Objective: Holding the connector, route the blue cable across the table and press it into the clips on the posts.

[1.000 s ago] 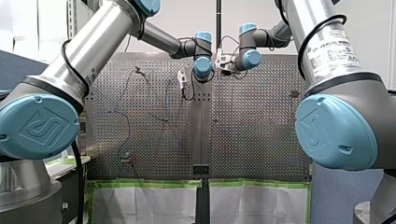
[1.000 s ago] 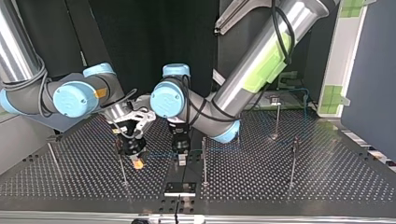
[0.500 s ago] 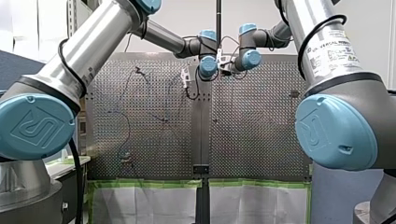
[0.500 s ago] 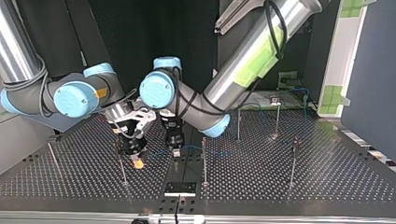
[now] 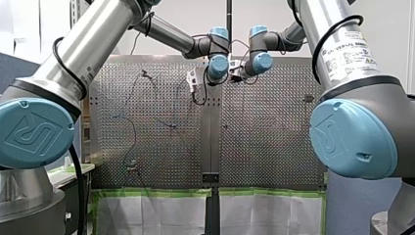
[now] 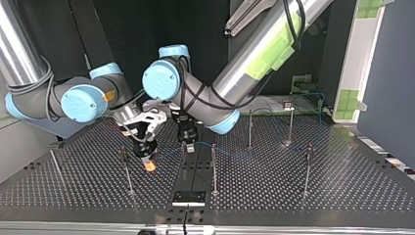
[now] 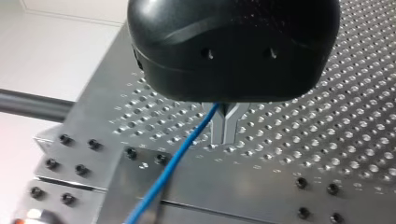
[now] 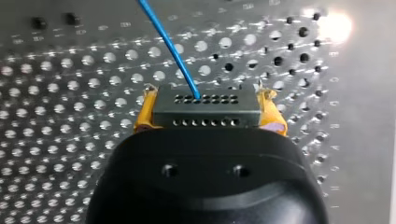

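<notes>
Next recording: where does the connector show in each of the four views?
Right wrist view: connector clamped in my right hand, between yellow pads.
Top view: at that hand's tip, left of centre.
Front view: too small to tell, by the right hand near top centre.
Left wrist view: not in it.
Shared landmark: the blue cable, leaving the connector and passing through my left hand.
</notes>
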Robot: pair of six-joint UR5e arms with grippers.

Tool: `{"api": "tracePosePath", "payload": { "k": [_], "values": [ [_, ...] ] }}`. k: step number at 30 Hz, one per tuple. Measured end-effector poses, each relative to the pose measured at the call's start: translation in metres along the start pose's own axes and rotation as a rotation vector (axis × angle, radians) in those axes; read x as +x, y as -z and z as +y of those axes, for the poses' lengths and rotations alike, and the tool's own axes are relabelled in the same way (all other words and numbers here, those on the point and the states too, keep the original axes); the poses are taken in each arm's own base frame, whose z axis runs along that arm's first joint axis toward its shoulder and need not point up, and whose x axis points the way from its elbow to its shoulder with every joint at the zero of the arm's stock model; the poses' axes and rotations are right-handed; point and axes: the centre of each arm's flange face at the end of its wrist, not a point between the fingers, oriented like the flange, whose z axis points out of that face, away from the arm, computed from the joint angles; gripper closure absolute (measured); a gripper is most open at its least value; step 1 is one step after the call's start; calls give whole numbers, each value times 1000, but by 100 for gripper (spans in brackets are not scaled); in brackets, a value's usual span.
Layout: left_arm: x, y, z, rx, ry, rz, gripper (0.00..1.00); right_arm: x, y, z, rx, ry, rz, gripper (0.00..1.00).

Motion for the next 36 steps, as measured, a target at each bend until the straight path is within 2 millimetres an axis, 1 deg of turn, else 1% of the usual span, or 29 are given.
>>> {"api": "tracePosePath", "payload": {
  "k": [8,11,13,16,19,24,28,36],
  "values": [
    [-21,17,9,11,51,-52,100,-23,9,-3,-7,-1,-57,100],
    [-28,22,14,21,76,-71,100,-25,16,-3,-17,-2,-64,100],
    [-27,24,15,32,83,-76,100,-22,21,-5,-22,-1,-63,100],
    [-21,26,18,41,86,-79,100,-17,30,-8,-28,0,-59,100],
    [-13,27,20,47,86,-80,100,-19,37,-9,-33,-1,-65,100],
    [3,26,23,70,82,-76,100,-34,46,-9,-42,1,-95,100],
    [17,28,27,80,82,-74,100,-48,51,-3,-68,10,-120,100],
    [46,38,35,101,41,-41,100,-79,63,7,-134,20,-174,100]
  ]
}}
